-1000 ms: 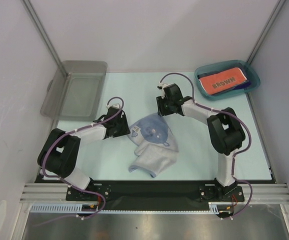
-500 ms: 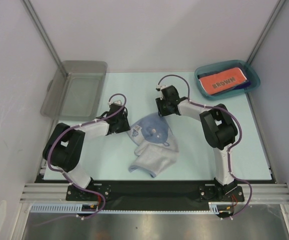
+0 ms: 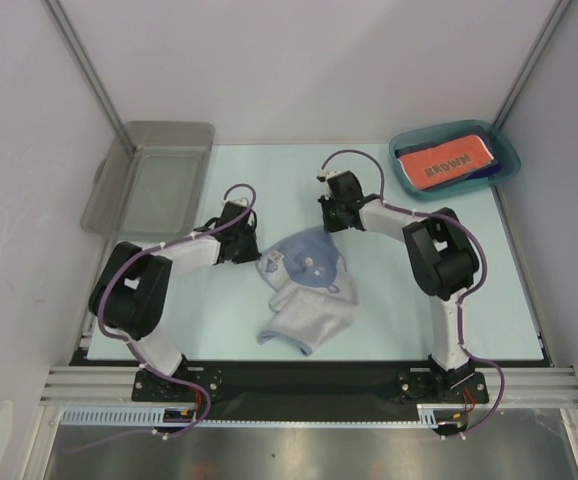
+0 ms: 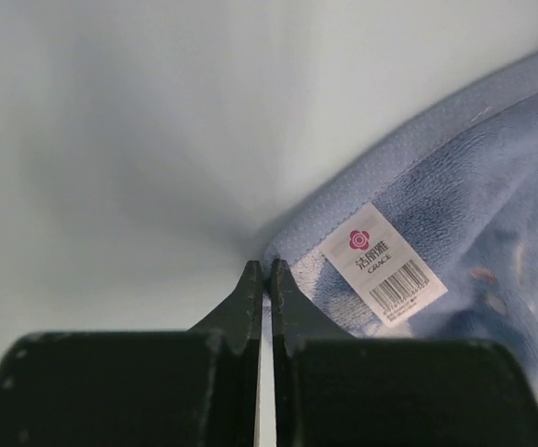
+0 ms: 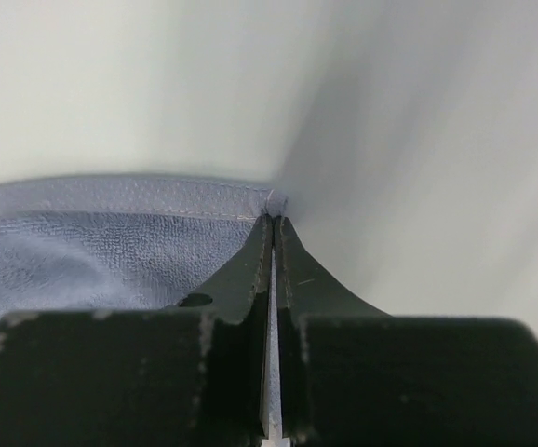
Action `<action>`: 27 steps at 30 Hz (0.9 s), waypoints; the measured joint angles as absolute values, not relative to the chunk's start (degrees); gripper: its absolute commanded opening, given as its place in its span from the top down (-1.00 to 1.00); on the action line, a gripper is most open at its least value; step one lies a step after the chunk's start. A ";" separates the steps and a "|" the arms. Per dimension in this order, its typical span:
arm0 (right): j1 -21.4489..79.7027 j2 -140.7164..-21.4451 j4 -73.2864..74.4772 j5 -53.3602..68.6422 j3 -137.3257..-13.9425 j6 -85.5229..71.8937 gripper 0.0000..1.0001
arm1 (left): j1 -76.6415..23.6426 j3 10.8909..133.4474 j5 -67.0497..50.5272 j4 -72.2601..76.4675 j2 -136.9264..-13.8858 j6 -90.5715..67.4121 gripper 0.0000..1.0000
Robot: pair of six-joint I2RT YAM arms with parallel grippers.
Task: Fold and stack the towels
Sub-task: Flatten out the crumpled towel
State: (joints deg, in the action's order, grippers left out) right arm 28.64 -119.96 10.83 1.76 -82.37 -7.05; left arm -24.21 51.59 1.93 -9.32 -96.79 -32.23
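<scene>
A pale light-blue towel [image 3: 307,285] lies crumpled at the table's middle. My left gripper [image 3: 257,258] is at its left corner, and in the left wrist view it [image 4: 262,268] is shut on that corner of the towel [image 4: 474,186], just beside a white barcode label [image 4: 383,264]. My right gripper [image 3: 327,225] is at the towel's far edge. In the right wrist view it [image 5: 274,222] is pinched shut on a hemmed corner of the towel [image 5: 92,251]. An orange-red "BROWN" towel [image 3: 446,160] lies in the teal bin [image 3: 406,172] over a purple towel [image 3: 489,172].
A grey plastic bin [image 3: 154,180] stands at the far left of the table. The teal bin is at the far right corner. Metal frame posts rise at both back corners, and a rail [image 3: 309,385] runs along the near edge.
Both grippers have closed from open to shut on corners of the light-blue towel. The left gripper has edged right to the towel's corner; the right has shifted slightly.
</scene>
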 measured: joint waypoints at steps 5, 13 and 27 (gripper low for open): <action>26.55 -109.30 14.63 1.83 -74.35 -9.26 1.00 | -24.21 54.50 -4.16 -13.37 -92.73 -28.23 0.99; 25.56 -75.13 15.62 -3.03 -65.12 -12.67 1.00 | -24.23 65.93 -14.33 -18.72 -79.11 -20.40 0.99; 32.14 -39.33 12.12 1.56 -63.11 -13.26 1.00 | -33.34 80.90 -28.95 -23.27 -57.74 -15.22 0.99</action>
